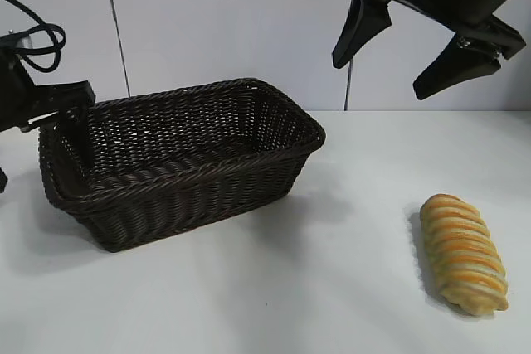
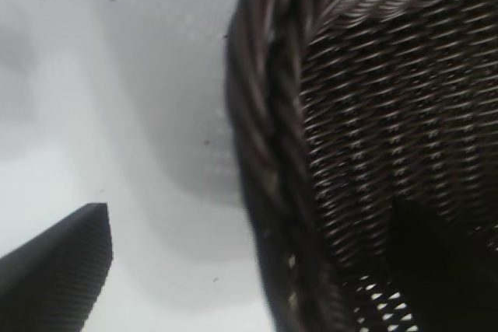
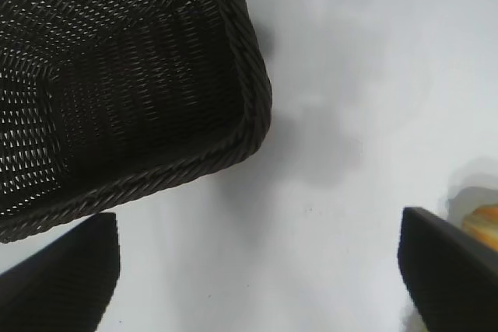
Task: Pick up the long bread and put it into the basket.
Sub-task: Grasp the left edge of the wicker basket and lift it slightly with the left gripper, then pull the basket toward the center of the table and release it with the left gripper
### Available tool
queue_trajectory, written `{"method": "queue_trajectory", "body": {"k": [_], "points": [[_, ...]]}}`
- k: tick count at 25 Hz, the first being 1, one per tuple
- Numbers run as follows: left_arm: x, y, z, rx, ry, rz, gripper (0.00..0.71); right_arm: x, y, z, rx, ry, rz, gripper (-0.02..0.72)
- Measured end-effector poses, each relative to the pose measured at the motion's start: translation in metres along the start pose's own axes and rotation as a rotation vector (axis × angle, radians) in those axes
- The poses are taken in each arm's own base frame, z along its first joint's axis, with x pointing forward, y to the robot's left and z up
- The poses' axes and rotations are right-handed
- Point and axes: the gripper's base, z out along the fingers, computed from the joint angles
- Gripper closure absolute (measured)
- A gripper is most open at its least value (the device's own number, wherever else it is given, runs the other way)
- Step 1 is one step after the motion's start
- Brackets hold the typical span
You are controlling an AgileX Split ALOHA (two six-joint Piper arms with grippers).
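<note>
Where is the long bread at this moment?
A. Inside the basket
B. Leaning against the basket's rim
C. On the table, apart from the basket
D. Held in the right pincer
C: the long bread lies flat on the white table, well clear of the basket, while the open right pincer hangs above with nothing between its fingers.

Left tool (image 1: 50, 109) mostly past the exterior view's edge; long bread (image 3: 484, 219) behind a right-tool finger (image 3: 447, 270)
</note>
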Motion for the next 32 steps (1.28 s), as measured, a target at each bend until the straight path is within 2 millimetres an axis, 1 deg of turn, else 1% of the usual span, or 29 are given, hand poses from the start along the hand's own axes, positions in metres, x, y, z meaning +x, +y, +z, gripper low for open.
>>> {"method": "queue_trajectory", "body": {"k": [1,3,5,8,10,11,12,15,18,22,24,26,28,31,32], "points": [[0.0,0.0,0.002,-0.001,0.003,-0.001,0.062,0.0,0.0,0.0,0.0,-0.001,0.0,0.008],[0.0,0.001,0.005,-0.003,0.008,-0.003,0.142,0.0,0.0,0.0,0.001,-0.004,0.0,0.008],[0.001,0.002,0.008,-0.005,0.015,-0.005,0.244,-0.001,0.0,0.0,0.001,-0.012,0.0,0.008],[0.002,0.004,0.014,-0.011,0.031,-0.01,0.424,-0.002,0.0,0.0,0.002,-0.018,0.0,0.008],[0.001,0.003,0.014,-0.004,0.025,-0.025,0.545,-0.002,0.0,0.0,0.002,-0.018,0.0,0.008],[-0.001,0.002,0.013,0.003,0.02,-0.038,0.595,-0.002,0.0,0.0,0.002,-0.018,0.0,0.008],[-0.003,0.0,0.011,0.004,0.014,-0.024,0.612,-0.002,0.0,0.0,0.002,-0.018,0.0,0.008],[-0.007,-0.003,0.006,0.007,0.03,0.0,0.611,-0.002,0.0,0.0,0.002,-0.018,0.0,0.008],[-0.017,-0.01,-0.004,0.016,0.035,0.036,0.611,-0.002,0.0,0.0,0.002,-0.018,0.0,0.008],[-0.033,-0.026,-0.023,0.069,0.038,0.099,0.611,-0.002,0.0,0.0,0.002,-0.018,0.0,0.008],[-0.038,-0.039,-0.032,0.11,0.027,0.136,0.611,-0.002,0.0,0.0,0.002,-0.018,0.0,0.008],[-0.038,-0.053,-0.035,0.133,0.02,0.18,0.611,-0.002,0.0,0.0,0.002,-0.018,0.0,0.008],[-0.031,-0.068,-0.033,0.141,0.028,0.231,0.611,-0.002,0.0,0.0,0.002,-0.018,0.0,0.008],[-0.021,-0.083,-0.027,0.131,0.043,0.296,0.611,-0.002,0.0,0.0,0.002,-0.018,0.0,0.008],[-0.02,-0.085,-0.026,0.125,0.046,0.309,0.611,-0.002,0.0,0.0,0.002,-0.017,0.0,0.008]]}}
